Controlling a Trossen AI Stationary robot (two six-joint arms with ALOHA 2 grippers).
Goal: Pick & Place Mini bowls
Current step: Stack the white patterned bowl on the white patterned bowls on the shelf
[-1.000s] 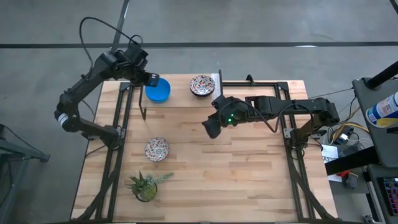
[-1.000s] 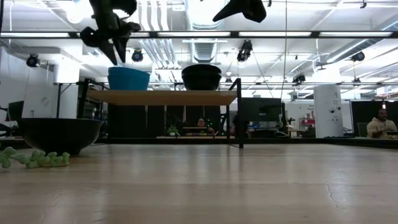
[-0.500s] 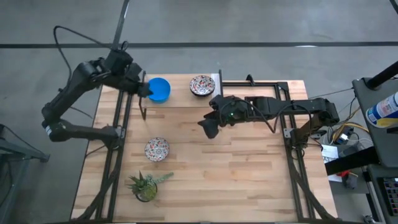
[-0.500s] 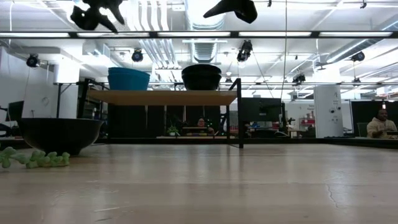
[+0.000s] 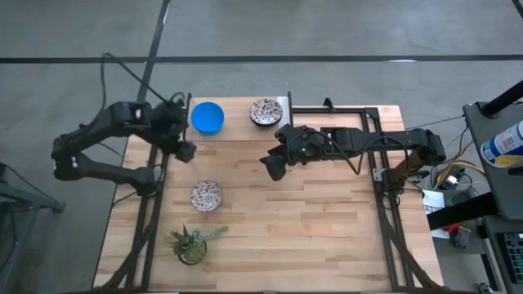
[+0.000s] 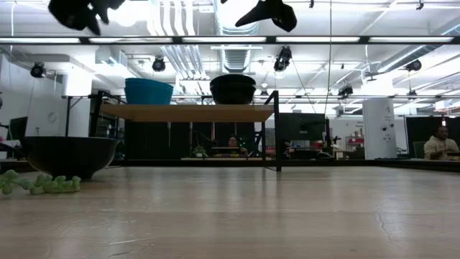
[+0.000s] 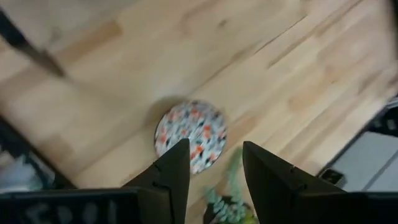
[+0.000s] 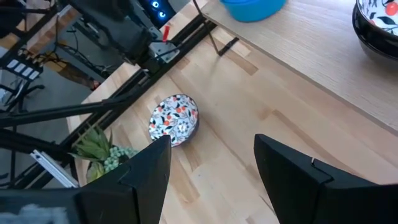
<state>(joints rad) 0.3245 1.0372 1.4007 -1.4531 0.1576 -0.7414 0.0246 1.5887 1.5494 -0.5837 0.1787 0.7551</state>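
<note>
Two grippers hang above the table with fingers spread and empty: our left gripper (image 5: pixel 185 150) sits over the left edge, and we see a patterned bowl (image 5: pixel 206 196) on the wood below it, near a potted plant (image 5: pixel 192 243). Further right, a blue bowl (image 5: pixel 207 118) and second patterned bowl (image 5: pixel 265 112) stand on the raised shelf (image 5: pixel 237 126), with our right gripper (image 5: pixel 274 166) near mid-table.
</note>
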